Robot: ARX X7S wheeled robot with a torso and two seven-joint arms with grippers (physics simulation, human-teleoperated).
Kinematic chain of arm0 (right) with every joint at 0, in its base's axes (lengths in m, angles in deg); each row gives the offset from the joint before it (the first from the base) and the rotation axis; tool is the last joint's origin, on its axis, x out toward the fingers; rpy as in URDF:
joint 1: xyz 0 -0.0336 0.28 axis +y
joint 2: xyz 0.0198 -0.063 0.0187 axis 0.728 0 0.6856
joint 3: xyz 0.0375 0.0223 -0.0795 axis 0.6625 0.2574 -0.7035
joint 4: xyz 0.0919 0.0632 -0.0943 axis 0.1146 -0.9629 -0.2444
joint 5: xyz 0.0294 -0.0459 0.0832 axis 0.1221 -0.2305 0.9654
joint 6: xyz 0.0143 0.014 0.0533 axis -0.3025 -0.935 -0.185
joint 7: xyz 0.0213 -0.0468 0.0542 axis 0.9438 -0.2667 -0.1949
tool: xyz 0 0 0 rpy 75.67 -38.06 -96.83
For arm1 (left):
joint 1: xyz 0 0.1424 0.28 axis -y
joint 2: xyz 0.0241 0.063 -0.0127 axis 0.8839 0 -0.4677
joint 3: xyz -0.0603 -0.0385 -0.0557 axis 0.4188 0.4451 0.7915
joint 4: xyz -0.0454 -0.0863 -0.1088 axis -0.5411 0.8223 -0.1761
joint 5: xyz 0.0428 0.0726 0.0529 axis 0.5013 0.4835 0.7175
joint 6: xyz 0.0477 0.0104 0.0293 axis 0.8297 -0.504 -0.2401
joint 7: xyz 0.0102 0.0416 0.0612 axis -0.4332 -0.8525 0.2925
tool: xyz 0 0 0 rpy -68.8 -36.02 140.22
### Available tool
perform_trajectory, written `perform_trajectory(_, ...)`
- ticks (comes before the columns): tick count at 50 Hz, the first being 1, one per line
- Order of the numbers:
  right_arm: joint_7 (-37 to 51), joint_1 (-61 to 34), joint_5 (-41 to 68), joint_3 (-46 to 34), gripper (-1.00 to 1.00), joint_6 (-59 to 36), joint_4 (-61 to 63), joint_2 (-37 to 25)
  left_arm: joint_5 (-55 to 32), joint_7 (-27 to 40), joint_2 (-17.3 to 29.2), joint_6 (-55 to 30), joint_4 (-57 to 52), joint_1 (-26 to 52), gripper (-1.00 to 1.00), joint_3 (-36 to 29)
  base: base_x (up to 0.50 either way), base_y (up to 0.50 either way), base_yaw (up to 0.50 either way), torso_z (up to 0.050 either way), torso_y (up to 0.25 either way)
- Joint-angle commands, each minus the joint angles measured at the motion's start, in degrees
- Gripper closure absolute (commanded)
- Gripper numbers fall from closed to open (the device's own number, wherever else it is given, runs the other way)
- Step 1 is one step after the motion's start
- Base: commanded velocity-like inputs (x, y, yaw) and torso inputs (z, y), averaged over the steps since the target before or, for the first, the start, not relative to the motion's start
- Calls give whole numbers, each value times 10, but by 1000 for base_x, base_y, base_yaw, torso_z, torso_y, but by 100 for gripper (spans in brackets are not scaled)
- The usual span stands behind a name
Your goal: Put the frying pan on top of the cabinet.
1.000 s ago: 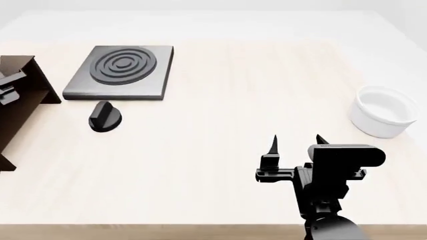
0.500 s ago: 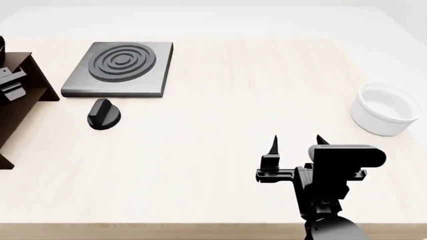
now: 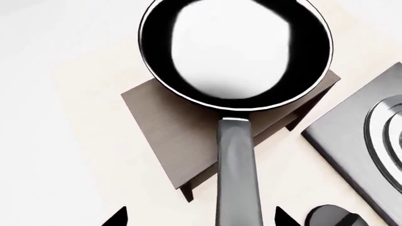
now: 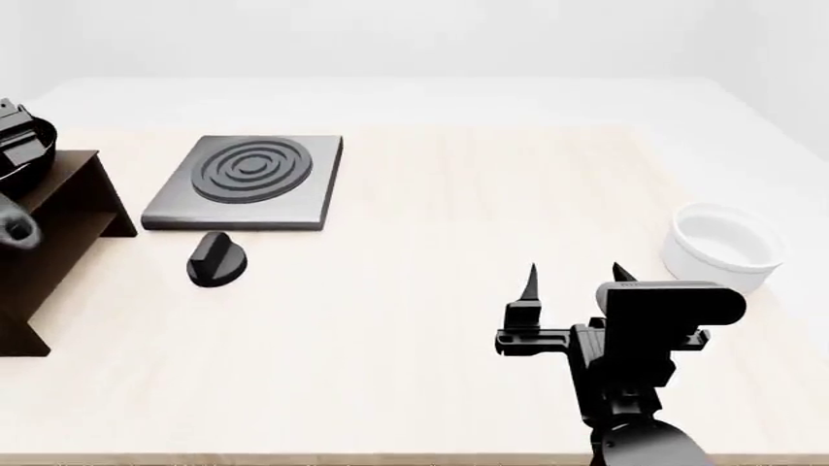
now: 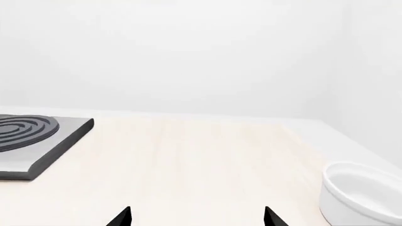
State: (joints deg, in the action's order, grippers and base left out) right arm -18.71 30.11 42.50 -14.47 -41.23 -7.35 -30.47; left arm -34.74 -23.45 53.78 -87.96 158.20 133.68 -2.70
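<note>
In the left wrist view the black frying pan point(image 3: 236, 47) with its pale glossy inside lies over the flat top of the dark brown cabinet point(image 3: 169, 122). Its long handle point(image 3: 238, 174) runs back between my left gripper's point(image 3: 201, 217) fingertips, with a gap on each side. The left gripper is open. In the head view the cabinet point(image 4: 72, 209) stands at the far left edge, with a dark part of the pan point(image 4: 37, 160) above it. My right gripper point(image 4: 573, 277) is open and empty over the table's near right part; it also shows in the right wrist view point(image 5: 197, 217).
A grey square hotplate point(image 4: 252, 180) with rings sits right of the cabinet. A black knob point(image 4: 217, 260) lies in front of it. A white round bowl point(image 4: 723, 243) stands at the right.
The head view has shifted, so the table's things sit lower in the picture. The pan now shows above the cabinet at the left edge. The right arm has not moved.
</note>
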Motion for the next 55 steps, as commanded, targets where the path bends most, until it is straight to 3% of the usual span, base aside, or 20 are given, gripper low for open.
perform_trajectory(1,2,1,4,0,-100,1,2,-2,0,-15,-2,4,0,3,-100,-10,0,0,0,0,250)
perform_trajectory(10,4,0,6,-1,-100,0,2,-4,2,-32,-11,6,0,3,-100,-24,0,0,0,0,194)
perform_trajectory(15,5,-1,9,1,-100,0,3,-5,12,-170,-52,69,0,16,-100,-91,0,0,0,0,0)
perform_trajectory(17,6,0,10,1,-100,0,6,-5,-1,-211,-66,113,-2,25,-100,-88,0,0,0,0,0)
perform_trajectory(18,7,0,10,2,-100,0,6,-5,-31,-264,-95,27,-87,-58,-100,-89,0,0,0,0,0)
perform_trajectory(19,7,0,10,2,-100,0,6,-5,-44,-270,-106,-59,-173,-103,-100,-81,0,0,0,0,0)
perform_trajectory(24,8,-1,9,-2,-100,2,2,-5,-102,-293,-135,-267,-603,-249,-100,-86,0,0,0,0,0)
perform_trajectory(25,8,-1,9,-3,-100,2,2,-6,-143,-272,-125,-268,-689,-271,-100,-101,0,0,0,0,0)
perform_trajectory(26,9,-1,9,-3,-100,1,4,-6,-229,-189,-107,-268,-775,-298,-100,-90,0,0,0,0,0)
perform_trajectory(27,9,0,10,-2,-100,1,5,-7,-315,-103,-84,-268,-809,-317,-100,-94,0,0,0,0,0)
perform_trajectory(29,10,0,10,-2,-100,1,6,-7,-487,-20,-67,-268,-862,-361,-100,-86,0,0,0,0,0)
perform_trajectory(30,10,0,10,-3,-100,1,6,-7,-570,-3,-68,-267,-896,-396,-100,-73,0,0,0,0,0)
perform_trajectory(32,10,0,10,-5,-100,1,7,-8,-644,19,-68,-267,-915,-432,-100,-51,0,0,0,0,0)
perform_trajectory(42,14,3,13,-2,-100,0,18,-12,-855,44,-77,-248,-1087,-609,-100,-2,0,0,0,0,0)
perform_trajectory(55,16,8,17,0,-100,7,30,-15,-655,-155,-103,-102,-1201,-816,-100,-108,0,0,0,0,0)
